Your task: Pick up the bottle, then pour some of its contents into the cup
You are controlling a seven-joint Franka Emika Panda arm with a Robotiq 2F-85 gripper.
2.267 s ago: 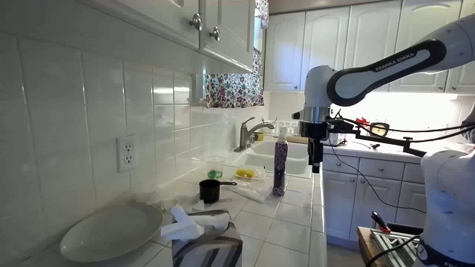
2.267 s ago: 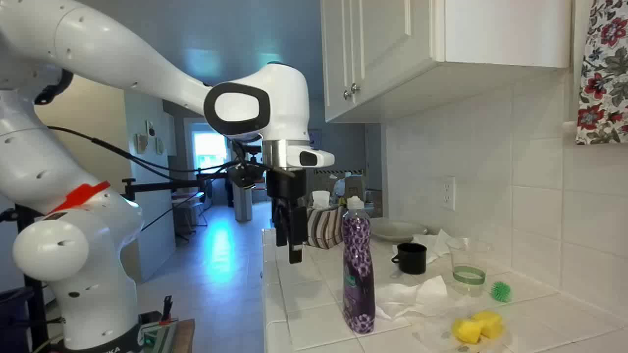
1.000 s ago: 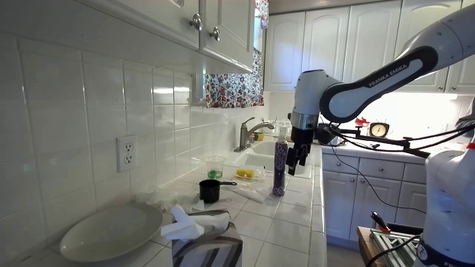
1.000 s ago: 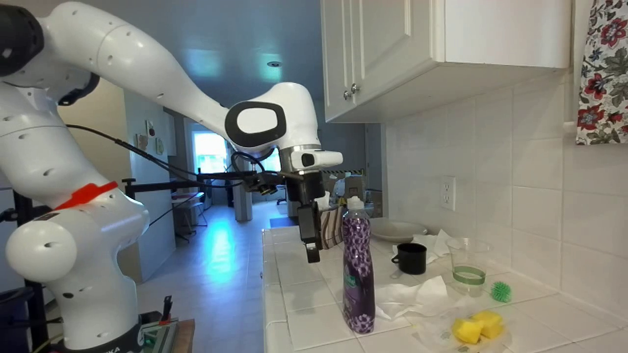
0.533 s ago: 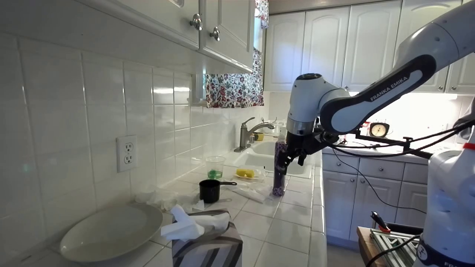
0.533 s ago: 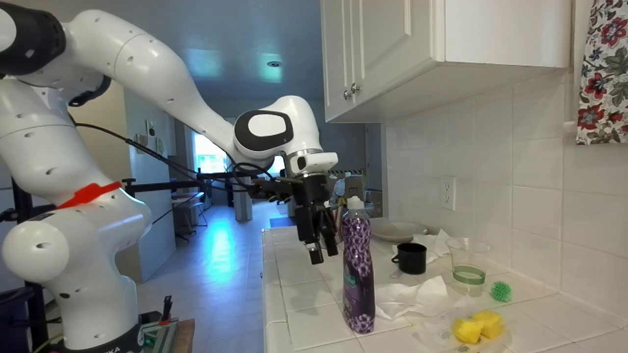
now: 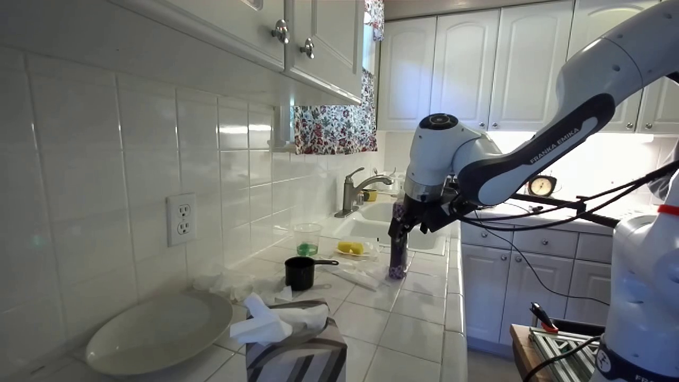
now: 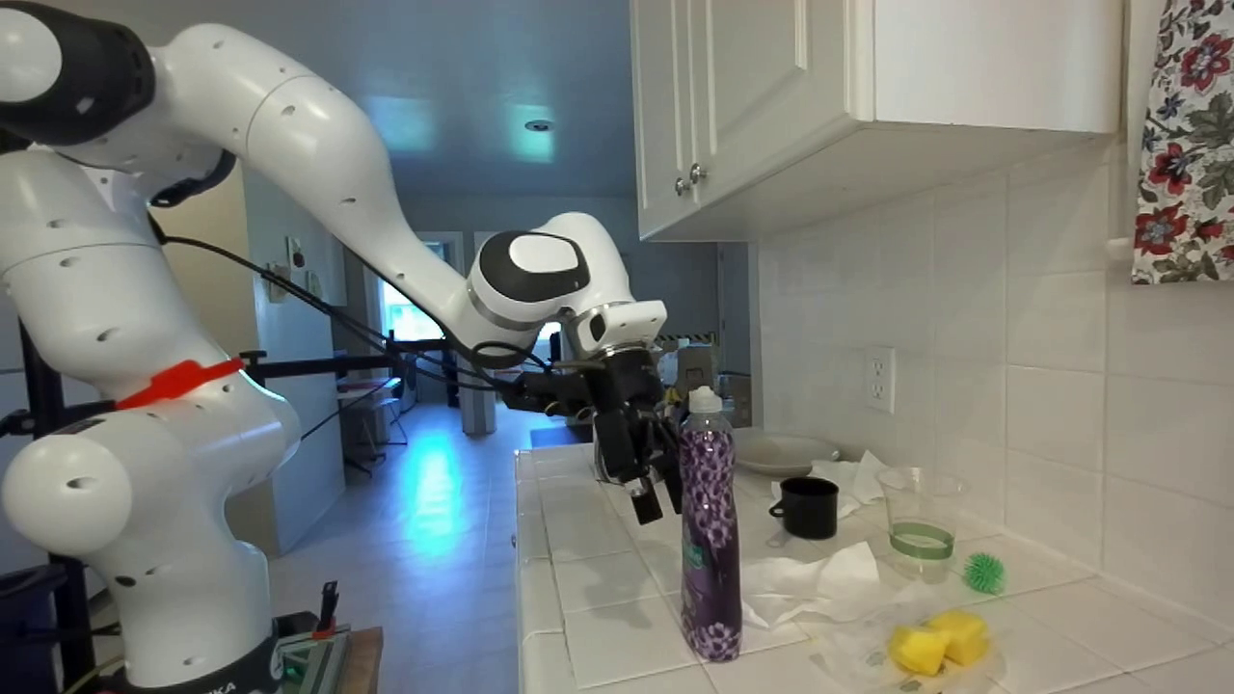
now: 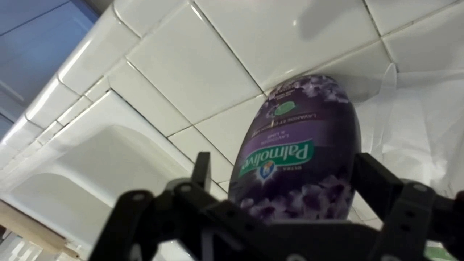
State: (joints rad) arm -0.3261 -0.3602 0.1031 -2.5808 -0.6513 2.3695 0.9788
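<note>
Low in the wrist view, the pincer point(image 9: 282, 169) gaped wide either side of the bottle point(image 9: 299, 145), presumably to clamp its middle.

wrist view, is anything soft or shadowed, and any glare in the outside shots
Wrist view: near parts of the jaws soft, label on the bottle readable though upside down, shadow on the countertop; in an exterior view, far wall washed out; in an exterior view, bright streak on the floor.
</note>
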